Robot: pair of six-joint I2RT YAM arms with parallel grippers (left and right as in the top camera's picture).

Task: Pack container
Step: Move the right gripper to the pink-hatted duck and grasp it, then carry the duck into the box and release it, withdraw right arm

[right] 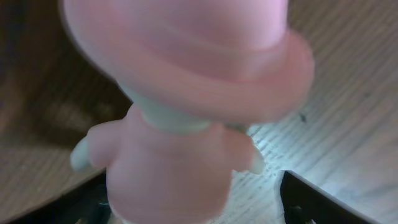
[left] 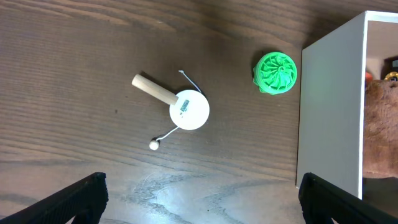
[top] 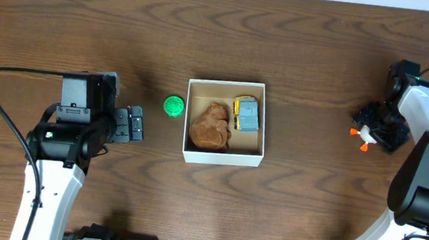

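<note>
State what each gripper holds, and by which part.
Left gripper: nothing, open. Right gripper: jaws flank the body of a pink toy; whether they grip it cannot be told.

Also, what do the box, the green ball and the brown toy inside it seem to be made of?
The container: likely cardboard, matte white, thin flat walls, tan inside. The green ball: probably plastic, bright, with moulded ridges. The brown toy: seems plush, with a soft lumpy outline.

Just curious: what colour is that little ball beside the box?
The ball is bright green, clearest in the left wrist view.
</note>
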